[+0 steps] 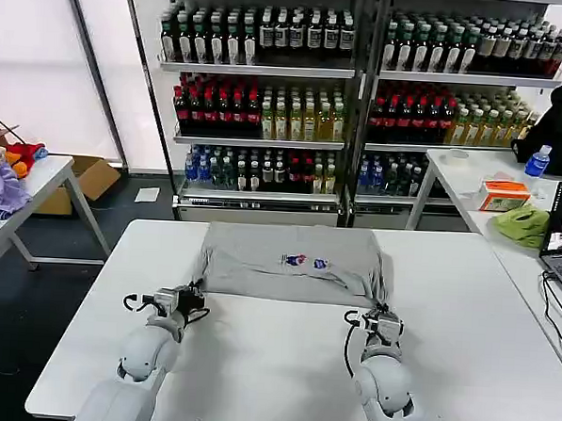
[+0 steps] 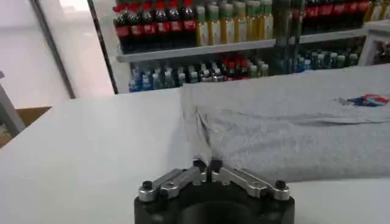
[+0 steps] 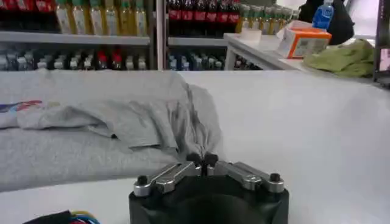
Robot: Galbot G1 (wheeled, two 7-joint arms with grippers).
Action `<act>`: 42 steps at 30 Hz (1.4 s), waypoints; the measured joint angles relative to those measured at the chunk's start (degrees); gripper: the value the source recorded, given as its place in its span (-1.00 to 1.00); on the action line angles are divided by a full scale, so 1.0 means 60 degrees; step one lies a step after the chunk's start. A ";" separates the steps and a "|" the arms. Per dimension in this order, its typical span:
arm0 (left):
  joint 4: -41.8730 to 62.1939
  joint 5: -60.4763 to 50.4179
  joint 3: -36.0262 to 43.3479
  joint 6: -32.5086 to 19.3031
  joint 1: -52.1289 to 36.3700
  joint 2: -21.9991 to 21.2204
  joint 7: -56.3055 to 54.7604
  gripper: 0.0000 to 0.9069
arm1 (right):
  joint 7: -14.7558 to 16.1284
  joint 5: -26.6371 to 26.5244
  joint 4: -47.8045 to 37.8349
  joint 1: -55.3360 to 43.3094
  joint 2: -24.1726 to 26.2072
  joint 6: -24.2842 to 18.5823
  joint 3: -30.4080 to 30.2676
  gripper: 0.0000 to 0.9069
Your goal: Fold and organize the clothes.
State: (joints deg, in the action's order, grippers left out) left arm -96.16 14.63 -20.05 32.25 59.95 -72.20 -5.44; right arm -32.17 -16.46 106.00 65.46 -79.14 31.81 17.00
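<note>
Our left gripper (image 2: 207,165) had its jaws closed on the near left corner of the shirt (image 1: 292,261), cloth pinched between the fingertips. Our right gripper (image 3: 203,159) had its jaws closed likewise on the near right corner, where the fabric bunched into folds. The shirt lay flat along the far edge of the white surface (image 1: 464,314), its small print (image 1: 305,262) facing up. Behind the surface stood shelves of bottles (image 1: 269,87), and a green cloth (image 1: 522,224) lay on a side table to the right.
</note>
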 measured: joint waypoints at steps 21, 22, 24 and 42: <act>-0.3896 -0.0502 -0.1230 -0.0828 0.4827 0.0087 -0.0114 -1.00 | -0.0187 0.0870 0.2488 0.4427 0.0865 -0.1132 0.0501 -1.00; -0.3941 -0.0564 -0.1247 -0.0894 0.4996 0.0073 -0.0118 -1.00 | -0.0203 0.0920 0.2510 0.4562 0.0891 -0.1184 0.0496 -1.00; -0.4004 -0.0686 -0.1285 -0.1033 0.5304 0.0031 -0.0121 -0.98 | -0.0235 0.1017 0.2520 0.4796 0.0909 -0.1259 0.0491 -1.00; -0.4396 -0.1132 -0.1396 -0.1372 0.6285 -0.0349 -0.0276 1.00 | -0.0061 0.2293 0.2955 0.5731 0.0791 -0.1610 0.0482 1.00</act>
State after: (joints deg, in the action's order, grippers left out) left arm -122.54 7.84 -28.43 24.02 97.65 -74.30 -7.10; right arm -32.53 -2.70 123.73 99.85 -74.39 22.15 19.89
